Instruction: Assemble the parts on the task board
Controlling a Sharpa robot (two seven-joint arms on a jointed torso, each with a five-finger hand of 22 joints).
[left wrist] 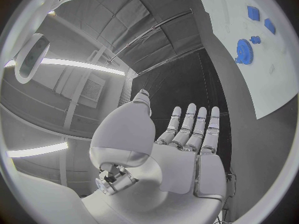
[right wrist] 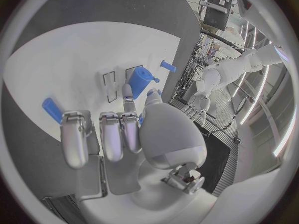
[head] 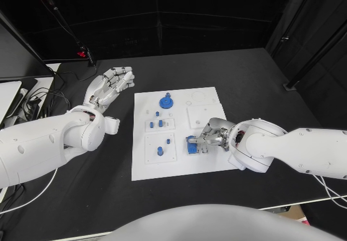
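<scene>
Centrally on the black table lies the white task board, its long sides running from the near edge toward the far edge. On its far part sits a blue gear, a round toothed piece with a small knob on top; the left wrist view shows the same gear near the board's corner, with other blue parts beyond it. Nearer the middle of the board, small blue pegs stand in a raised white square, and two more blue pegs stand in a second square closer to the near edge.

The right hand rests over the board's right-hand side, toward the near edge, fingers curled down around a blue part that sits at the fingertips. In the right wrist view the thumb and a finger close toward a blue cylinder with a short pin on its side; whether they actually pinch it or only touch it cannot be told. Another blue piece lies on the board beside the outer finger, and one more small blue piece lies close to the board's edge.

The left hand is raised above the bare table to the left of the board, well apart from it, palm facing sideways toward the board, fingers straight and holding nothing.
</scene>
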